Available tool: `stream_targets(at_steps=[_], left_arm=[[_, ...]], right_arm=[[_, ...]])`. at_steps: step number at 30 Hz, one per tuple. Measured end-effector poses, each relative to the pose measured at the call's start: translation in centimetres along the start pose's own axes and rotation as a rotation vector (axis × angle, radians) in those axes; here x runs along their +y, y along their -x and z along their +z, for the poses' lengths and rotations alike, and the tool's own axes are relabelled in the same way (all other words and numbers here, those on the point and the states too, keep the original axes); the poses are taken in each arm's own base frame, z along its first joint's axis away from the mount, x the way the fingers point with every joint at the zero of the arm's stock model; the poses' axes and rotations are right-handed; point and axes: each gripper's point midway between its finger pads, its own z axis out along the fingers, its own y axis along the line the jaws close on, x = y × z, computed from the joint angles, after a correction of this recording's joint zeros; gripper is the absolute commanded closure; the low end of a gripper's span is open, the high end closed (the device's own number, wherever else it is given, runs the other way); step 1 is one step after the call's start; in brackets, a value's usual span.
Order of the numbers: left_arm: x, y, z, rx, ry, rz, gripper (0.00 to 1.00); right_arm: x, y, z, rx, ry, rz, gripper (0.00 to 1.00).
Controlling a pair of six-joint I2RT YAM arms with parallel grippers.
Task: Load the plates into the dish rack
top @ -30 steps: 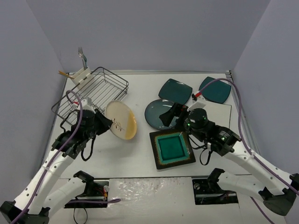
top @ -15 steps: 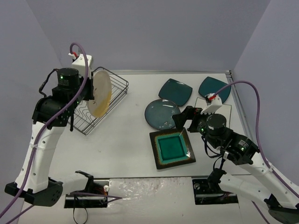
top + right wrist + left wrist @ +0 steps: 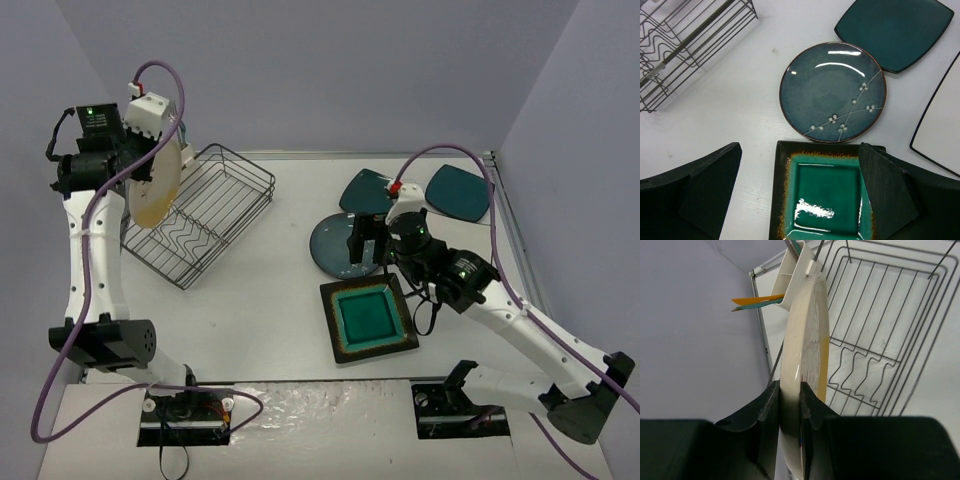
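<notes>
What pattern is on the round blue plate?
The round blue plate has white blossom sprigs on thin branches; right wrist view shows it best.

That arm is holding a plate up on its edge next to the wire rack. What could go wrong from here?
The cream plate is pinched only at its rim by the left jaws, so it might slip or swing. It hangs near the white caddy and could knock it, or land on the rim of the dish rack instead of between its wavy dividers.
</notes>
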Motion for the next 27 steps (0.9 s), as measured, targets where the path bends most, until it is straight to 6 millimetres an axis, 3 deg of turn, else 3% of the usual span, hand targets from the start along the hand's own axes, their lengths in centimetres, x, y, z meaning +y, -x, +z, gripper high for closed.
stream_targets(at_steps=[5, 12, 22, 27], left_arm=[[1.8, -1.8, 3.1, 0.053, -0.026, 0.069, 1.0], [2.6, -2.3, 6.0, 0.073, -0.044, 0.158, 1.0], [2.6, -4.1, 10.4, 0.124, -0.078, 0.216, 1.0], [2.2, -4.6, 11.4, 0.129, -0.104, 0.23, 1.0]], right_arm=[[-0.5, -1.1, 2.4, 0.066, -0.008, -0.028, 0.0], [-1.0, -1.9, 4.3, 0.125, 0.017, -0.011, 0.0], [-2.0, -2.5, 5.4, 0.152, 0.038, 0.027, 0.0], [-2.7, -2.5, 5.7, 0.158, 0.043, 0.044, 0.0]])
